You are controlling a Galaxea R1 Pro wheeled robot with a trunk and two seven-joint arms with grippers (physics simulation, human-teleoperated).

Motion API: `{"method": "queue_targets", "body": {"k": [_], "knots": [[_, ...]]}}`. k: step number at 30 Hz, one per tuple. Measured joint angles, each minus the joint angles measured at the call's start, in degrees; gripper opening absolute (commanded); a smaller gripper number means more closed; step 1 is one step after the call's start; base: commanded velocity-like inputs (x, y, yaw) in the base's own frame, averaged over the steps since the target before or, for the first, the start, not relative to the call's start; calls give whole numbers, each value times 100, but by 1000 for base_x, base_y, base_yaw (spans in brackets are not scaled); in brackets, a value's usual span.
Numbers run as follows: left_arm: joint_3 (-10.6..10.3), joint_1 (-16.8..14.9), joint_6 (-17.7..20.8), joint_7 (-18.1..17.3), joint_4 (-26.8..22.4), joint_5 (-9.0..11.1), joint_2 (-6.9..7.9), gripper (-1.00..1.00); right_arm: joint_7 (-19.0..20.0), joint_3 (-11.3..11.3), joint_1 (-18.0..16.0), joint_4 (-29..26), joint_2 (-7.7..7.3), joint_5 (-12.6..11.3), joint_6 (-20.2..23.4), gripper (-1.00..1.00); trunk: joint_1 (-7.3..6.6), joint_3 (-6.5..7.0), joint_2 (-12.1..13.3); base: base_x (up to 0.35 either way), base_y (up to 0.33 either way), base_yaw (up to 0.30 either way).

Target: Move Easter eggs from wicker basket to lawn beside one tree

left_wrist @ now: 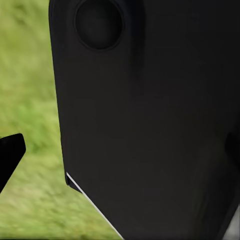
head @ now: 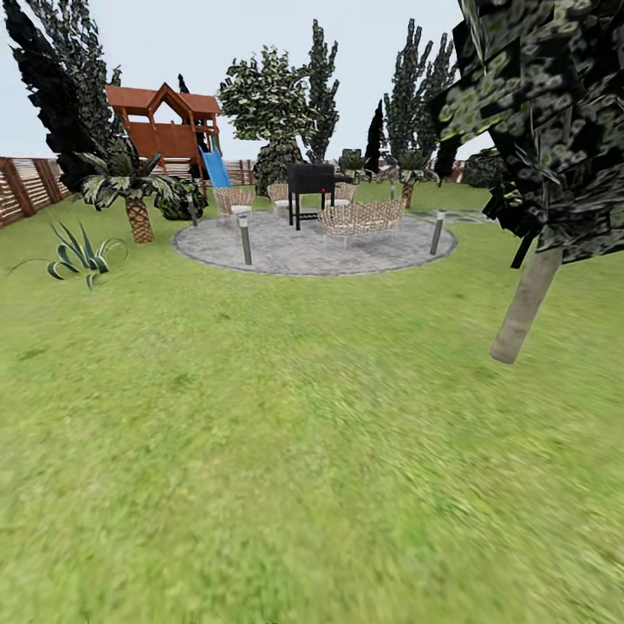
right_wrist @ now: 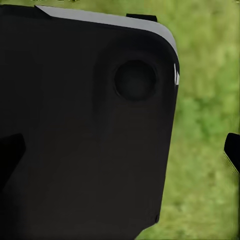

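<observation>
Both end effectors sit tucked against the robot's dark body panel (left_wrist: 150,125), with a fingertip of the left end effector (left_wrist: 10,152) and of the right end effector (right_wrist: 232,150) at the frame edges over blurred grass, so how wide either stands cannot be told. Ahead, the lawn (head: 286,451) runs to a paved circle (head: 312,247) with wicker chairs (head: 360,217) and a grill (head: 310,182); a slanted pale trunk (head: 527,303) stands to the right. With basket and eggs unsighted, the robot seems to be travelling in search, and next must find the basket.
</observation>
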Motion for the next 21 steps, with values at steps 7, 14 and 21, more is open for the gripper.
{"method": "queue_targets", "body": {"k": [7,14,21], "knots": [[0,0,0,0,0,0,0,100,0,0,1,0,2,0,0,100,0,0,0,0,0,283],[0,0,0,0,2,0,0,100,0,0,0,0,8,0,0,100,0,0,0,0,0,283],[0,0,0,0,2,-2,0,100,-1,0,0,0,9,2,0,100,0,0,0,0,0,283]]}}
